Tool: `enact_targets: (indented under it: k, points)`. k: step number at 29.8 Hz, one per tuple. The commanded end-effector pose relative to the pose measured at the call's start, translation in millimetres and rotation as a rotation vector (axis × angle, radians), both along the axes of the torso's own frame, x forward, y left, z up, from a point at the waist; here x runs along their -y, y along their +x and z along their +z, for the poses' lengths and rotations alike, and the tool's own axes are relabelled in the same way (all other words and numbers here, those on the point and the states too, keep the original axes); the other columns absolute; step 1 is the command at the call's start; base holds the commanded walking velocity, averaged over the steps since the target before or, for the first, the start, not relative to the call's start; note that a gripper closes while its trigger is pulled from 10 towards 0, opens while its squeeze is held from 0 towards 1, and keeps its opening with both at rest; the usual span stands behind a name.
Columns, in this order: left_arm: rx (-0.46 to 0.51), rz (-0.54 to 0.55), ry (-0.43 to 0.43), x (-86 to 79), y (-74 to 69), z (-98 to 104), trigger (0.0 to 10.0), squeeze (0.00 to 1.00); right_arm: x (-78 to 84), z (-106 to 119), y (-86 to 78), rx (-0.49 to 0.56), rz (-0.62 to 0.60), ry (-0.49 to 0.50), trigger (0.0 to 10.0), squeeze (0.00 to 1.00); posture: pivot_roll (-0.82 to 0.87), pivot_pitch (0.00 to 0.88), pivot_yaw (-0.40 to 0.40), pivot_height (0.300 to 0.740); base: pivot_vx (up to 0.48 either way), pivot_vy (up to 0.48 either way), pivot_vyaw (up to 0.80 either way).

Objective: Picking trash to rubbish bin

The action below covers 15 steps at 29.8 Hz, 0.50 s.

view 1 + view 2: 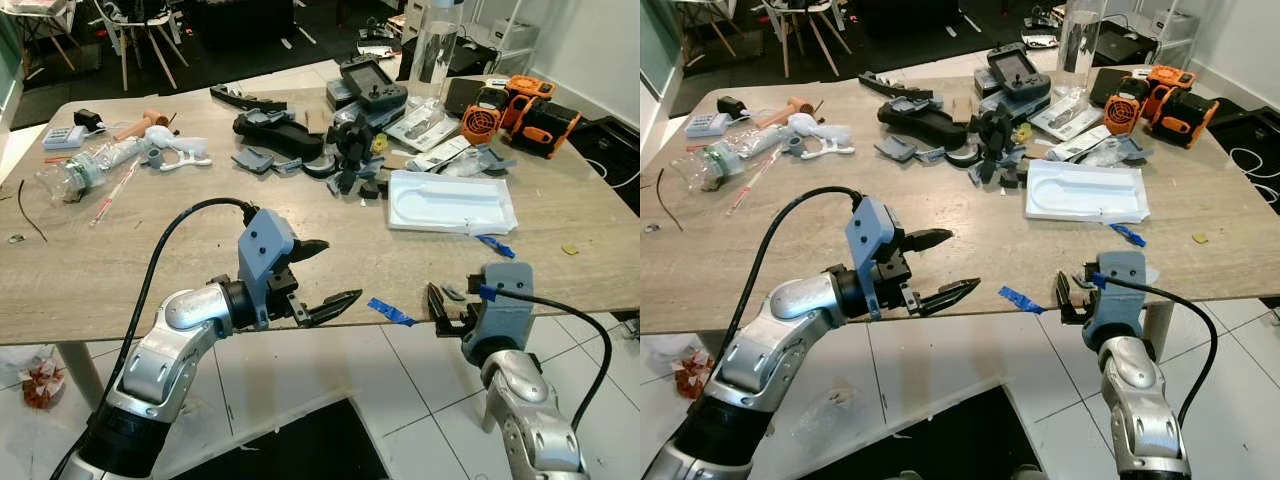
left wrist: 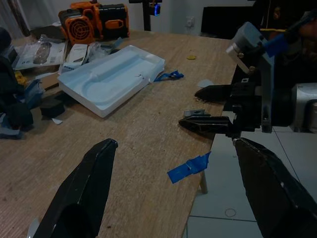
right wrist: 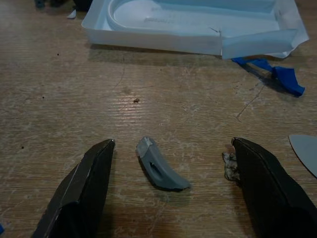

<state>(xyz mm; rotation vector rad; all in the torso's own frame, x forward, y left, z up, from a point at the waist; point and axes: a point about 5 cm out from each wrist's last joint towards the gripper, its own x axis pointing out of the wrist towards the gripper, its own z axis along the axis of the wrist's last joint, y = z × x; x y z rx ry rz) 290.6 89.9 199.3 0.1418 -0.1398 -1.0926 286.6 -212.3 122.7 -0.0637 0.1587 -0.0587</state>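
Reaching over the near edge of the worktop (image 1: 200, 280), the right end effector (image 3: 171, 193) has its two black fingers spread wide, with a small curved grey scrap (image 3: 159, 168) lying flat on the wood midway between them; a crumb of pale debris (image 3: 229, 166) sits right against the inner side of one finger; beyond the fingertips lie a white moulded tray (image 3: 198, 29) and a twist of blue tape (image 3: 277, 74), both well apart from the scrap. The left end effector (image 1: 325, 275) hovers at the same edge, fingers likewise spread and holding nothing; ahead of it a strip of blue tape (image 2: 190, 166) lies at the rim of the wood, near the right end effector's fingers. No rubbish bin can be made out, so the step in hand looks like the pick-up of the grey scrap. To do it well, the right fingers should probably drop until their tips nearly touch the wood, stay centred on the scrap, and close across its narrow width; it is thin and low, so closing too high would likely miss it or flick it off the edge; the crumb beside the finger could get caught in the pinch as well.
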Motion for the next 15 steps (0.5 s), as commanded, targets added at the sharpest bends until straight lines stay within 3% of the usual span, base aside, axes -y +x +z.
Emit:
enact_targets:
  k: [1, 11, 12, 13, 14, 15]
  points:
    - [-0.018, -0.009, -0.003, -1.0, 0.4, -1, 10.0, 0.00, 7.2, -18, -5.8, -0.142, -0.041, 0.032, 10.0, 0.00, -0.04, 0.182, 0.089, 0.740, 0.000, 0.000, 0.00]
    - [-0.015, -0.018, 0.001, -0.6, 0.0, -1, 10.0, 0.00, 11.3, -28, -9.7, -0.245, -0.065, 0.043, 10.0, 0.00, -0.03, 0.168, 0.090, 0.740, 0.000, 0.000, 0.00]
    - [-0.014, -0.020, 0.001, -0.9, 0.1, 0, 10.0, 0.00, 10.4, -29, -10.8, -0.258, -0.065, 0.051, 6.6, 0.00, -0.03, 0.166, 0.091, 0.740, 0.000, 0.000, 0.00]
    - [-0.014, -0.021, 0.002, -1.1, 0.1, 0, 10.0, 0.00, 10.1, -29, -11.4, -0.262, -0.068, 0.055, 0.6, 0.00, -0.03, 0.164, 0.092, 0.740, 0.000, 0.000, 0.00]
    - [-0.014, -0.022, 0.003, -1.3, 0.0, 0, 10.0, 0.00, 9.9, -29, -11.9, -0.267, -0.070, 0.058, 0.0, 0.00, -0.03, 0.164, 0.092, 0.740, 0.000, 0.000, 0.00]
    - [-0.014, -0.022, 0.004, -1.5, 0.0, 0, 10.0, 0.00, 9.6, -30, -12.3, -0.270, -0.071, 0.062, 0.0, 0.00, -0.03, 0.163, 0.094, 0.740, 0.000, 0.000, 0.00]
